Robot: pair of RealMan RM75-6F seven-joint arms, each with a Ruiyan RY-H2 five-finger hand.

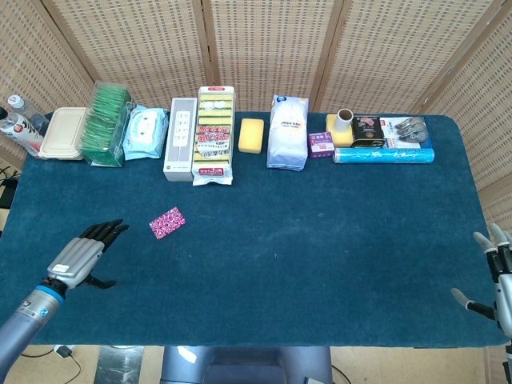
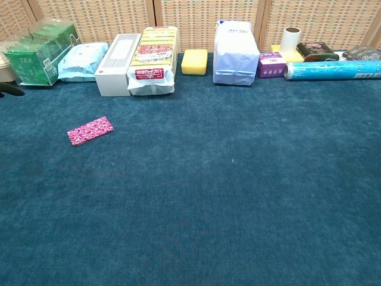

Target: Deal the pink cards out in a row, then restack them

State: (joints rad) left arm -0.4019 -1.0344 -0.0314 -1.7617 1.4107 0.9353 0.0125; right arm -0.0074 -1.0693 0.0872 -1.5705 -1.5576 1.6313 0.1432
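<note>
flat rectangular stack of pink cards (image 1: 167, 222): pink, white speckled print. carpeted table top (image 1: 320, 240): deep teal. far block-shaped foam sponge (image 1: 251, 134): yellow.

"TEA" — on the green box (image 2: 37, 53), other labels unreadable

A table (image 1: 320, 240) covered in dark teal cloth fills the middle of the room. Behind it stands a folding screen (image 1: 264, 48) of pale woven cane panels in light wooden frames, angled in at both sides. The light is even and soft, casting only faint shadows.
</note>
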